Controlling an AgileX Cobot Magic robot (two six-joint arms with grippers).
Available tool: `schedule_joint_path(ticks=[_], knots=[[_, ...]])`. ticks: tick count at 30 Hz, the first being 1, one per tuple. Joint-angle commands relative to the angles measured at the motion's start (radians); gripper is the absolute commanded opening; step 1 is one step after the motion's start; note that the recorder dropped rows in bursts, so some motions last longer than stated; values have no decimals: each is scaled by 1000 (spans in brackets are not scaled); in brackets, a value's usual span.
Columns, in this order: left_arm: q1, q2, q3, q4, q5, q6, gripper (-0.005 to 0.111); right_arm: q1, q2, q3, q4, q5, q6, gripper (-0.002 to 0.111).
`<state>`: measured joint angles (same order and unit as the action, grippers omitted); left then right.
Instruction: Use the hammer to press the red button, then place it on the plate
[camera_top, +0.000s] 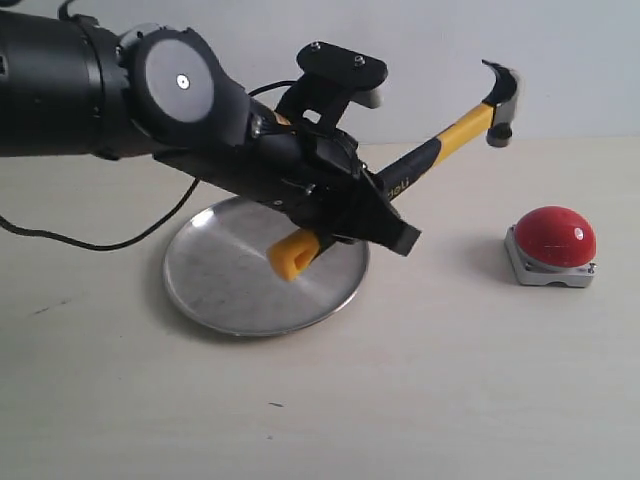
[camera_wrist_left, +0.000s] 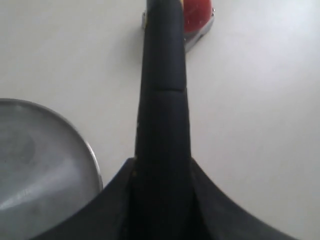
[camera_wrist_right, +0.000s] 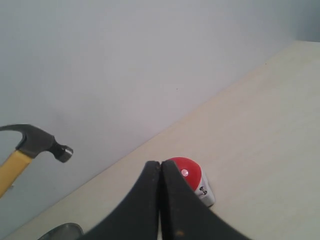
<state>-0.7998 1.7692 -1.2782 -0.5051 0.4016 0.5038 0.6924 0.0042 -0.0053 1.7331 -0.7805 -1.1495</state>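
Observation:
My left gripper (camera_top: 385, 215) is shut on the black grip of the hammer (camera_top: 462, 128) and holds it in the air, tilted. Its dark head points up and to the right, and the yellow butt end hangs over the silver plate (camera_top: 220, 270). The red button (camera_top: 555, 236) sits on its grey base on the table to the right, below and beyond the hammer head. In the left wrist view the hammer handle (camera_wrist_left: 162, 100) runs between the fingers of the left gripper (camera_wrist_left: 162, 162) toward the button (camera_wrist_left: 197, 17). My right gripper (camera_wrist_right: 160, 164) is shut and empty, with the button (camera_wrist_right: 190, 172) well past its tips.
A black cable (camera_top: 90, 243) hangs in the air from my left arm. A pale wall stands close behind the table. The hammer head (camera_wrist_right: 37, 142) and the plate's rim (camera_wrist_right: 62, 232) show in the right wrist view.

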Motion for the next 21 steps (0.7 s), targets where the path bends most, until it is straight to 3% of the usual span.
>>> schedule_joint_path(ticks=[1,6,14,17,21], knots=[[-62,18,-13,-41,-290,-86,0,3,-4,5,-8,6,0,0],[-138,28,-13,11,-476,-19,0,3,-4,5,-8,6,0,0],[-116,4,-16,35,-516,365,0,3,-4,5,-8,6,0,0],[-93,17,-50,18,-515,409,0,3,-4,5,-8,6,0,0],[-65,65,-179,-41,-387,381,0,3,-4,5,-8,6,0,0]])
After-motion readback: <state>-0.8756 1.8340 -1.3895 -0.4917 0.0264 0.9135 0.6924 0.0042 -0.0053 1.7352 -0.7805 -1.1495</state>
